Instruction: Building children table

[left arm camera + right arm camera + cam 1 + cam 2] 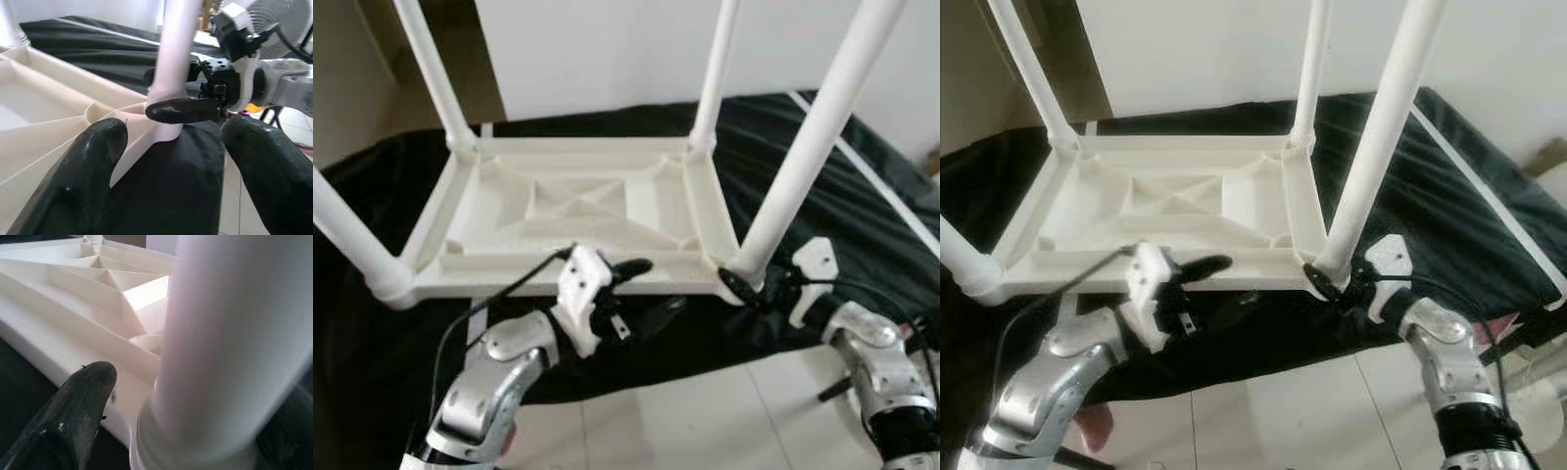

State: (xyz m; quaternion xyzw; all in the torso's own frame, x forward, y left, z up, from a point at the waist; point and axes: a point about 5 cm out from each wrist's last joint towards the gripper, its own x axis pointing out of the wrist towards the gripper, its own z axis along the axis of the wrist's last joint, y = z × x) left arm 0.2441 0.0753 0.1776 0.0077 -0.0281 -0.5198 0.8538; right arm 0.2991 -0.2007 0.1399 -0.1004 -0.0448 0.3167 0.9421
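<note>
White plastic children's table lies upside down on a black sheet, ribbed underside up, four tubular legs standing from the corner sockets. Near edge lies within the sheet's front border, short of the pale floor tiles.

Right gripper is at the near right leg, down at the collar where leg meets socket. Right wrist view: one black finger on one side of the tube, the other a dark shape past it; fingers bracket the leg base. Contact looks likely, but the close blur leaves it unsure whether they press or merely flank it.

Left gripper sits at the near rim, fingers spread apart with nothing between them; upper finger reaches along the rim toward the same corner. Left wrist view: both pads wide open, the right gripper's finger lying across the foot of the leg.

Step in hand, as I judge it: seating this last leg fully.

To do it well:
- Keep the right hold low on the collar, so the push runs straight down the socket axis.
- Leg must stay square to the tabletop; any lean will jam it.
- Left gripper should bear on the rim to stop the table sliding on the sheet.
</note>
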